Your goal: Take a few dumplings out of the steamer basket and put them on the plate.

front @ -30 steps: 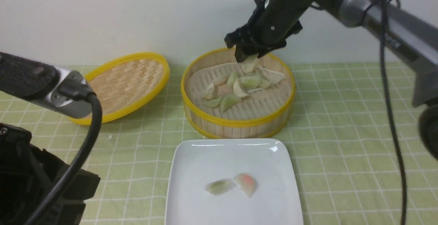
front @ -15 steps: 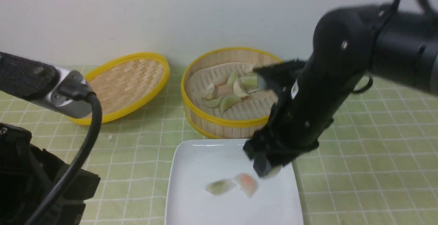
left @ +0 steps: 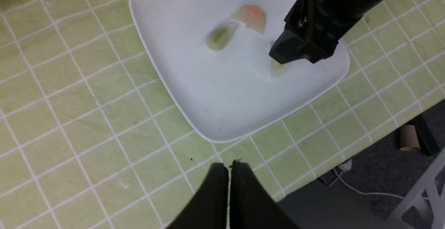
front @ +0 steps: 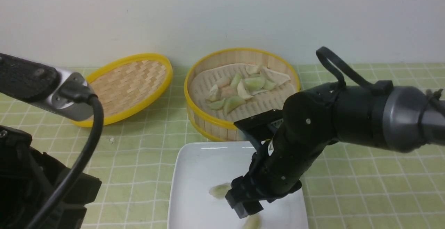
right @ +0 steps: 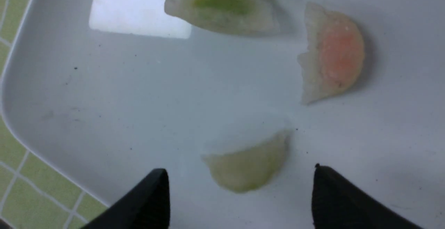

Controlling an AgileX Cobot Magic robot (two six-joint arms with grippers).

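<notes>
The right fingers [right: 147, 201] stand spread wide, gripping nothing, low over the plate [right: 87, 93]. A pale green dumpling [right: 248, 168] lies flat on the white glaze in the gap between them, touching neither tip as far as the right wrist view shows. Further along the same plate lie a green-filled dumpling [right: 222, 8] and a pinkish-orange dumpling [right: 333, 55], near each other but not touching, and both apart from the pale one. In the front view the right arm [front: 347, 117] reaches in from the right and bends down over the plate's near half, its black wrist hiding the pinkish-orange piece. Just behind the plate, close to its far rim, stands the steamer basket [front: 208, 121]. A cluster of dumplings [front: 240, 89] in green, cream and pinkish tones is heaped on its pale liner toward the back wall. To the left of the basket and apart from it, the woven bamboo lid [front: 128, 86] with its yellow rim lies on the worktop [front: 365, 187], which is covered in a light green cloth with a white grid. A small white crumb [front: 111, 140] sits on the cloth in front of the lid. The left fingers [left: 217, 194] are pressed together with only a hairline between them, holding nothing. They hang above the cloth to the left of the plate, well apart from the basket. Past the worktop's edge, the left wrist view shows a cardboard roll [left: 408, 137] on the grey floor.
</notes>
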